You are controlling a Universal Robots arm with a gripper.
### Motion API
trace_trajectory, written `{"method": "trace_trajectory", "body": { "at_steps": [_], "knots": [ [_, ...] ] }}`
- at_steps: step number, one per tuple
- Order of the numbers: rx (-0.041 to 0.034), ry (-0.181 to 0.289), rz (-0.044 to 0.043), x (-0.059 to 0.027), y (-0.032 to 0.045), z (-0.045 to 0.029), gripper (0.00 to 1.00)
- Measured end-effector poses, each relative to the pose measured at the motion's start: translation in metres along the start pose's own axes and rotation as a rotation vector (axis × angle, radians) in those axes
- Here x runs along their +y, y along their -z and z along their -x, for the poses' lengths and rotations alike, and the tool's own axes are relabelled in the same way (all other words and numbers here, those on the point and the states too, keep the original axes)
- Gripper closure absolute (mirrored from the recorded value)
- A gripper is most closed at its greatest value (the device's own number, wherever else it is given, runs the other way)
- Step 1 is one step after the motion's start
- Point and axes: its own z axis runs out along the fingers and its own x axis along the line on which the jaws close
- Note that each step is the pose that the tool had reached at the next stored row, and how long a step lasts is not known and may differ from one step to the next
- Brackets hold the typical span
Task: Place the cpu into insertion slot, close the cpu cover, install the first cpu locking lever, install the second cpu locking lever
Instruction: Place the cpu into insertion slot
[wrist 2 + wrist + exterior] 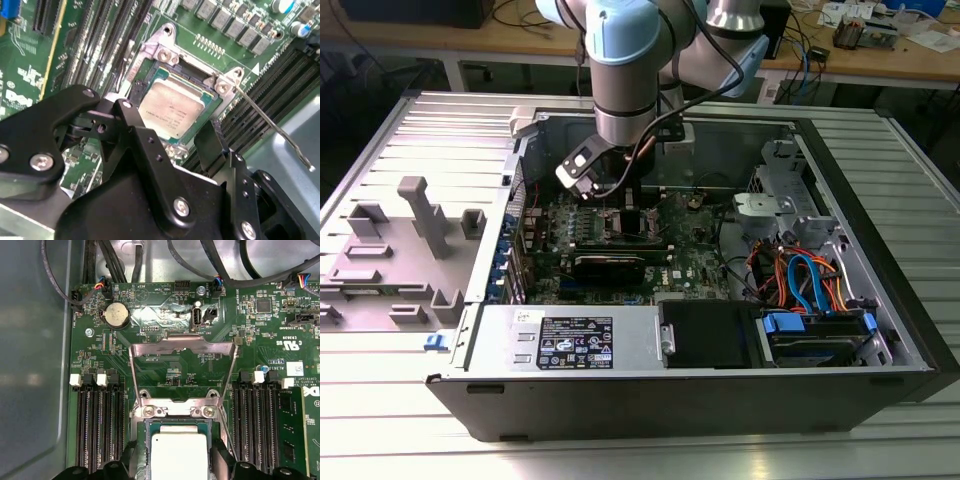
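**rigwatcher:** ok headcount time, what've we got on this board?

**boardnerd:** one cpu [179,455], one insertion slot [192,75], one cpu cover [182,347] with two hinge screws [148,411]. One wire locking lever [270,125] in the second wrist view. Plus one coin cell battery [116,315] and four white memory latch clips [75,380].

**rigwatcher:** and in the exterior view?

**boardnerd:** one robot arm [620,60], one pc case [670,400], one power supply [570,340].

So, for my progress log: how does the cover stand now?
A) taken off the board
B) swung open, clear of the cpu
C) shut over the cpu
B: in the first wrist view the cover is hinged back and the cpu lies bare.
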Motion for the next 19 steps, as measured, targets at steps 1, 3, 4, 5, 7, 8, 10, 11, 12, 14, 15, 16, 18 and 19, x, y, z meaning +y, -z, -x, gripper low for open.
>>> {"method": "trace_trajectory", "body": {
  "at_steps": [1, 3, 4, 5, 7, 8, 10, 11, 12, 14, 15, 16, 18, 19],
  "knots": [
    [0.0000, 0.000, 0.0000, 0.0002, 0.0026, 0.0000, 0.31],
    [-0.0001, 0.000, -0.0017, 0.0008, 0.0096, -0.0001, 0.31],
    [-0.0001, 0.000, -0.0029, 0.0011, 0.0122, -0.0001, 0.31],
    [0.0000, 0.000, -0.0035, 0.0013, 0.0137, -0.0002, 0.32],
    [0.0000, 0.000, -0.0052, 0.0017, 0.0176, -0.0002, 0.39],
    [0.0000, 0.000, -0.0059, 0.0019, 0.0191, -0.0003, 0.45],
    [0.0000, 0.000, -0.0070, 0.0021, 0.0213, -0.0003, 0.57],
    [0.0000, 0.000, -0.0080, 0.0024, 0.0224, -0.0003, 0.63],
    [0.0001, 0.000, -0.0088, 0.0025, 0.0230, -0.0003, 0.69],
    [0.0000, 0.000, -0.0124, 0.0036, 0.0250, -0.0003, 0.82],
    [0.0002, 0.000, -0.0155, 0.0047, 0.0256, -0.0004, 0.87],
    [0.0001, 0.000, -0.0194, 0.0059, 0.0262, -0.0004, 0.87],
    [0.0000, 0.000, -0.0264, 0.0073, 0.0268, -0.0003, 0.89],
    [0.0000, 0.000, -0.0265, 0.0073, 0.0268, -0.0003, 0.89]
  ]
}}
